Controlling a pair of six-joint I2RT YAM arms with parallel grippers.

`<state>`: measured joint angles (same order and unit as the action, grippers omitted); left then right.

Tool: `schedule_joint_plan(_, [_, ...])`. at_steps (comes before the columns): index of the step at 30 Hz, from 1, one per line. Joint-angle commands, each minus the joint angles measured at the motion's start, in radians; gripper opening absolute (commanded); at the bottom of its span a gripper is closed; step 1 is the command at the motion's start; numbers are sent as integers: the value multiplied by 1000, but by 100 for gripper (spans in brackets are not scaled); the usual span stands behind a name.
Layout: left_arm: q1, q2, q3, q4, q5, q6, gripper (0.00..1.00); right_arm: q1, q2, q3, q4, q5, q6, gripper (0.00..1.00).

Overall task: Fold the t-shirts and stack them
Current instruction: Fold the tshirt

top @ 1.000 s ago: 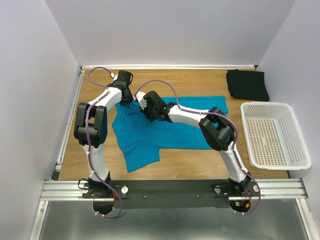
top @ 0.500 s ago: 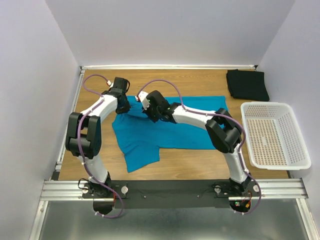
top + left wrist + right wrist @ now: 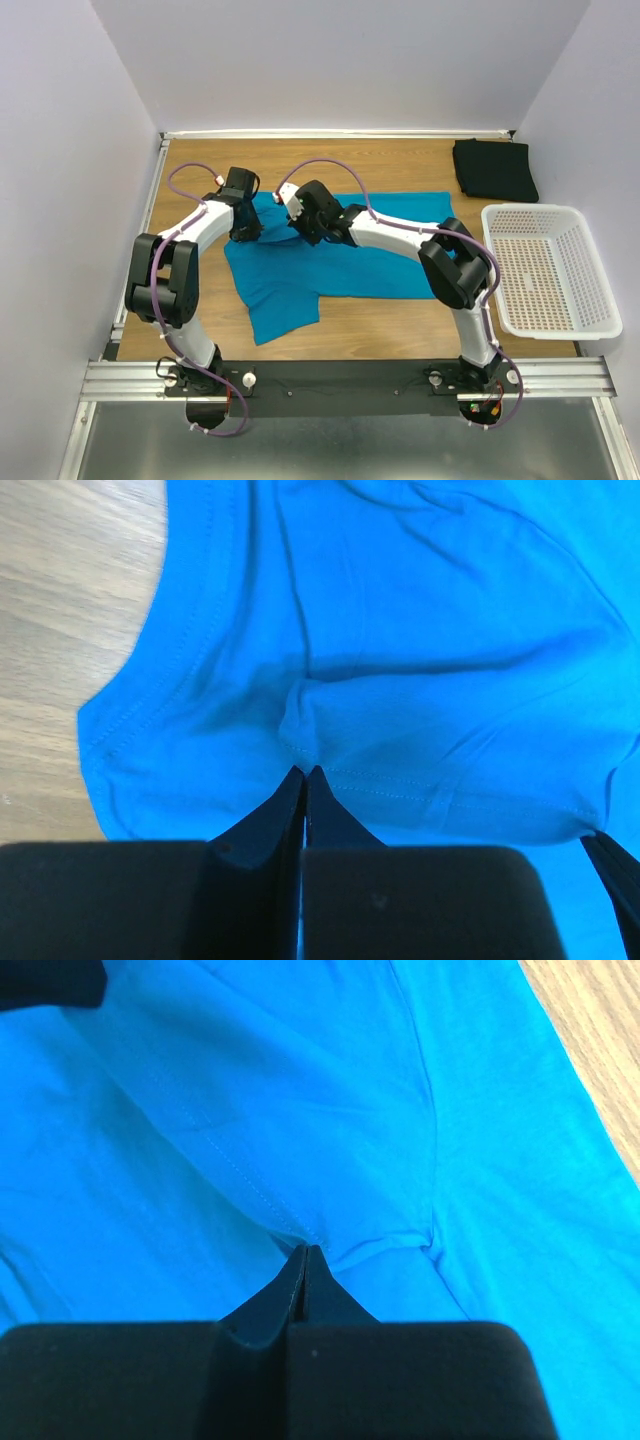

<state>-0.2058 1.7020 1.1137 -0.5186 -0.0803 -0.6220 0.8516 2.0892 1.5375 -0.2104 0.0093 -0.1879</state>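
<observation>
The teal-blue t-shirt [image 3: 340, 262] lies spread across the middle of the wooden table, with one sleeve trailing toward the front. At its upper left edge my left gripper [image 3: 248, 232] is shut, pinching a fold of teal cloth by the hem [image 3: 305, 772]. A little to its right my right gripper [image 3: 299, 230] is shut on another pinch of the same shirt along a stitched seam [image 3: 306, 1250]. The black t-shirt [image 3: 494, 168] sits folded at the back right corner, away from both grippers.
A white perforated basket [image 3: 530, 208] stands at the right edge of the table. Bare wood [image 3: 70, 600] shows left of the shirt and along the front. Walls close in the table on the left, back and right.
My left gripper has moved toward the front, settling over the shirt's upper left edge. The right gripper has shifted slightly to the right, still shut on the cloth.
</observation>
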Motion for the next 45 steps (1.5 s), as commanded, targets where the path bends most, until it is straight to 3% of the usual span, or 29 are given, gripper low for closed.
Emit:
schedule_joint_plan(1, [-23,-27,5,-17,36,-12,7,10,-46,-2,-41,14,-28,1])
schedule_joint_plan(23, [-73,-36,-29,-69,146,-7,11,10,-86,-27,-109,90,-68,1])
schedule_joint_plan(45, [-86,-4,-92,-23,212,8,25,9,-20,-74,-118,127,-62,4])
